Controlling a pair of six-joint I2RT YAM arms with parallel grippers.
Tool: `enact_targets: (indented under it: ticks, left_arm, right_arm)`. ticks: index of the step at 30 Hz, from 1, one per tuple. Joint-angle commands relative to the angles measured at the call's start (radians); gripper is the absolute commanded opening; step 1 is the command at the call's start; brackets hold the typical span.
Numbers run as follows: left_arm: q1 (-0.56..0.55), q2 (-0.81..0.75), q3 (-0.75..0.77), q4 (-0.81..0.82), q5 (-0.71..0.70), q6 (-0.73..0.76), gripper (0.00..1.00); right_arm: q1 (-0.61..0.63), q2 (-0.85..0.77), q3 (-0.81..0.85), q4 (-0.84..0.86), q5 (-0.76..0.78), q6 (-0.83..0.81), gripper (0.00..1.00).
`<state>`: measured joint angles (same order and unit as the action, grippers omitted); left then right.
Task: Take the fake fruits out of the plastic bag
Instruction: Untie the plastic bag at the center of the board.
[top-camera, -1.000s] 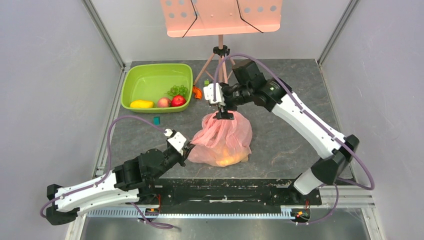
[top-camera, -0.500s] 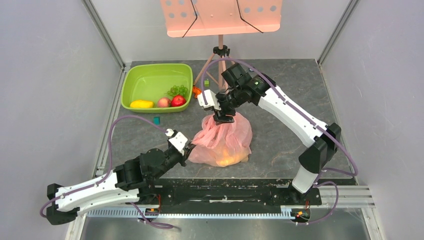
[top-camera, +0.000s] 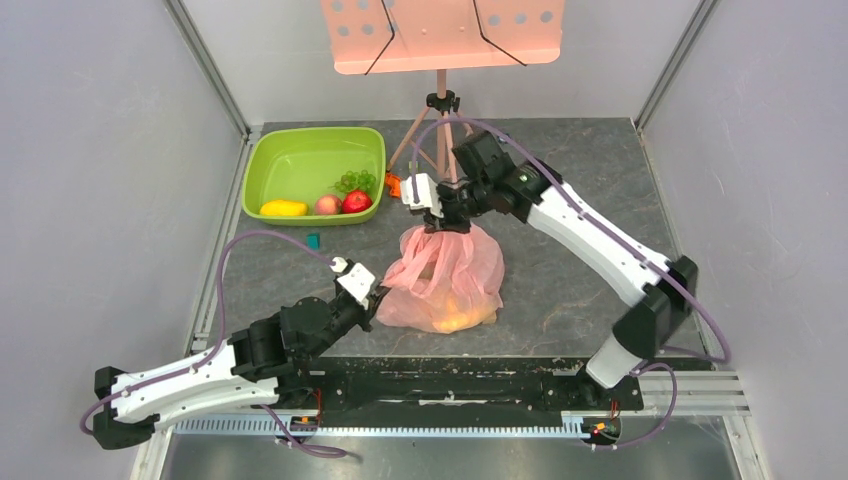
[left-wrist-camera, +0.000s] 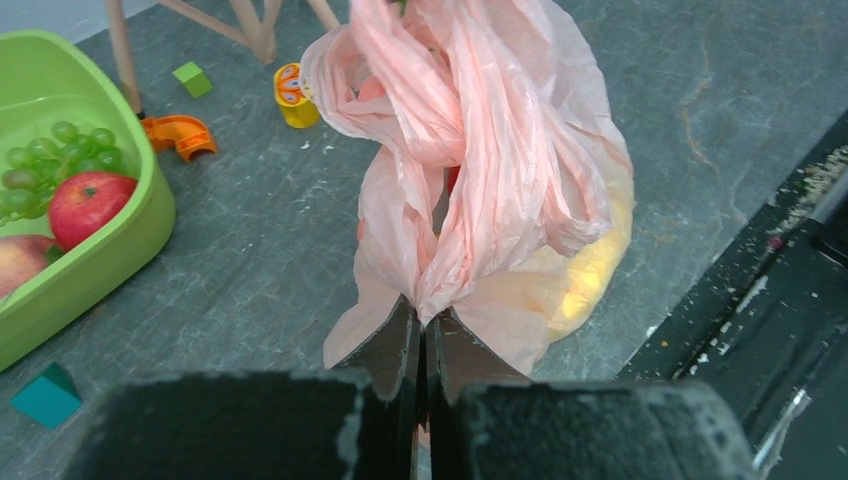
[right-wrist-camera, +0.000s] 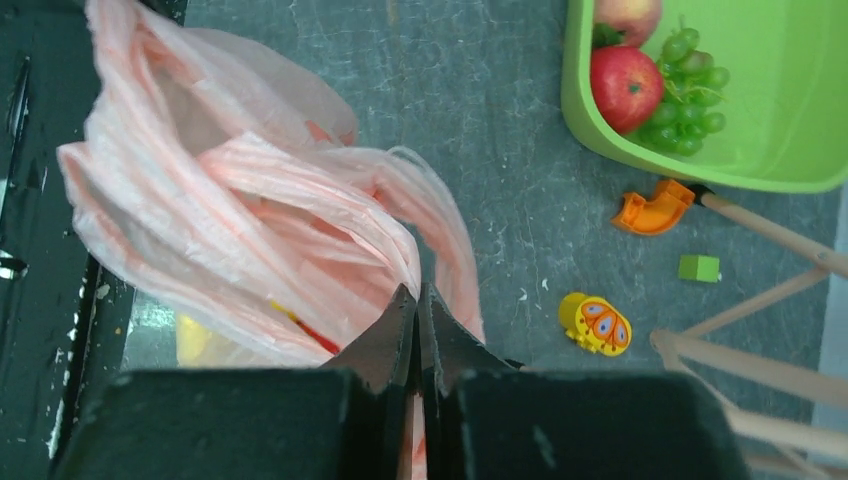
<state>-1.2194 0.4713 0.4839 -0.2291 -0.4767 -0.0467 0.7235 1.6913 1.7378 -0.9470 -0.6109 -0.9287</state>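
**Top view, with both wrist views.** The plastic bag (top-camera: 447, 280) stands as a gathered pink mound on the table (top-camera: 580, 230), just below the centre of the frame.

- **Grips.** We find the right gripper (top-camera: 441, 222) pinched shut on the bunched top of the bag. The left gripper (top-camera: 378, 300) is likewise closed flat on a fold of film at the bag's lower left edge. Each wrist view shows the jaws meeting with only thin plastic between them.
- **Purpose of the hold.** We judge that one edge is anchored while the top is gripped at a similar height. This would let the mouth be pulled apart or the load tipped out.
- **The bag.** The film is thin, translucent and heavily creased. Its pleats fan downward from the upper grip, and a looser lobe sags toward the lower right.
- **The contents.** The fake fruits (top-camera: 455, 318) inside appear only as a yellow-orange glow through that lower right part. In the right wrist view we also see a streak of red and yellow behind the film near the jaws. We cannot count them or tell their shapes.
- **The basin.** At upper left, well apart from the bag, the green basin (top-camera: 262, 160) holds a yellow fruit (top-camera: 284, 208), a peach (top-camera: 327, 204) and a red apple (top-camera: 356, 201) along its lower rim. From this we judge the task partly done.
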Motion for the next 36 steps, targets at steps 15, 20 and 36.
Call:
enact_targets:
  ticks: [15,20,36]
  left_arm:
    - [-0.001,-0.006,0.028,0.01,-0.196,-0.117,0.12]
    - [-0.001,-0.003,0.091,-0.021,-0.132,-0.105,0.58]
    - [0.004,0.34,0.456,-0.129,-0.116,-0.078,0.96]
  right_arm:
    - [-0.017,-0.681,-0.878,1.249,0.512,1.135,0.0]
    - [-0.016,-0.754,-0.996,1.338,0.478,1.194,0.0]
    - [-0.015,-0.897,-1.162,1.362,0.365,1.171,0.0]
